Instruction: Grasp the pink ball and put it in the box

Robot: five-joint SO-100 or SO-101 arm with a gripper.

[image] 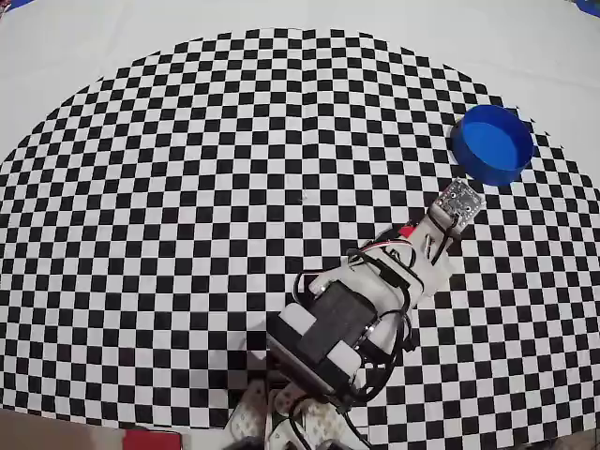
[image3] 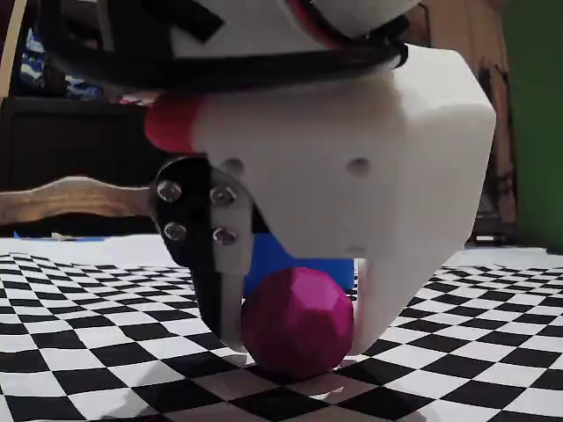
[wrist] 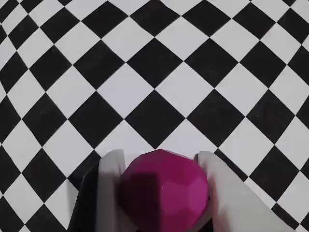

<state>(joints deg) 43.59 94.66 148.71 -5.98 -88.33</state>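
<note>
The pink ball (wrist: 164, 191) is a faceted magenta sphere held between my gripper's (wrist: 159, 157) two white fingers (wrist: 110, 169), which press on both its sides. In the fixed view the ball (image3: 297, 321) sits in the gripper (image3: 297, 345) at or barely above the checkered mat. The box (image: 487, 170), a round blue tub, stands at the mat's far right edge in the overhead view, a few squares beyond the gripper (image: 452, 208). The box also shows as a blue patch behind the fingers in the fixed view (image3: 274, 257). The ball is hidden under the arm in the overhead view.
The black-and-white checkered mat (image: 234, 169) covers the table. The arm's base and motors (image: 328, 337) stand at the bottom centre of the overhead view. Dark furniture stands behind the table in the fixed view (image3: 79, 141).
</note>
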